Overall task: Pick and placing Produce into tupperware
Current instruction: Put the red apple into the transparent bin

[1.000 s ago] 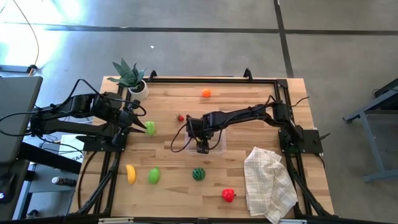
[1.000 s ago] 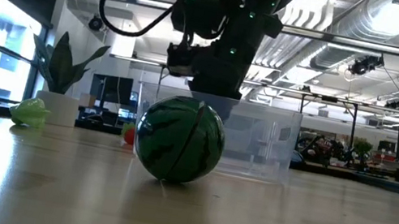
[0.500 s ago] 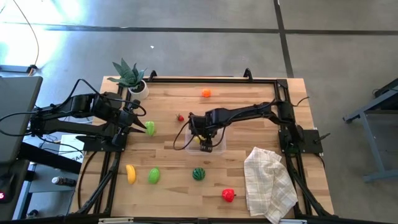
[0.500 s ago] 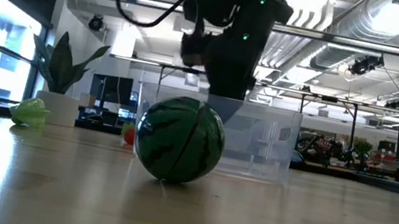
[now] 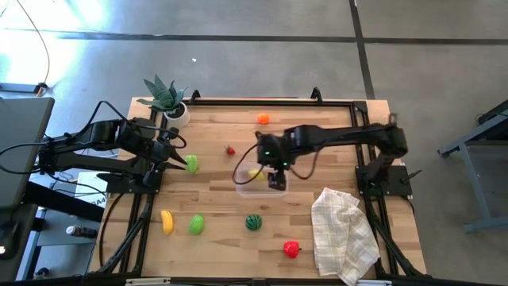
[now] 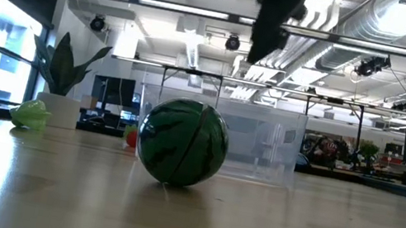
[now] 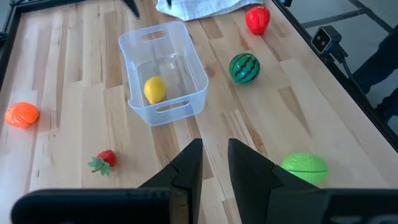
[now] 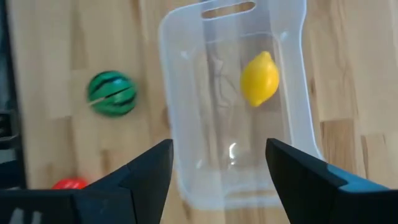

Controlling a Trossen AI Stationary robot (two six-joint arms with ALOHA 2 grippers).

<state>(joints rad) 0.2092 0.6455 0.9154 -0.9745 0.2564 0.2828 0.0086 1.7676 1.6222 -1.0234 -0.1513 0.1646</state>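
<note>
The clear tupperware (image 5: 260, 179) stands mid-table with a yellow lemon (image 8: 259, 78) lying on its floor. My right gripper (image 8: 217, 149) hovers above the tupperware, open and empty; in the high view (image 5: 276, 180) it is over the right end of the tupperware. My left gripper (image 5: 176, 161) waits at the table's left, open only a little and empty, with a green piece (image 7: 305, 168) on the table just beside it. A watermelon (image 5: 253, 222), a red pepper (image 5: 291, 249), a banana (image 5: 167, 222), a second green piece (image 5: 196, 225), a strawberry (image 5: 230, 149) and an orange (image 5: 263, 119) lie on the table.
A white checked cloth (image 5: 343, 234) lies crumpled at the near right. A spiky potted plant (image 5: 167, 97) stands at the far left corner. A black frame rail (image 5: 270, 101) runs along the table's far edge and sides.
My right gripper has risen out of the tupperware and gone a little toward the table's right edge. The lemon now shows on the tupperware's floor. In the low view the gripper has gone from the container's rim to well above it.
</note>
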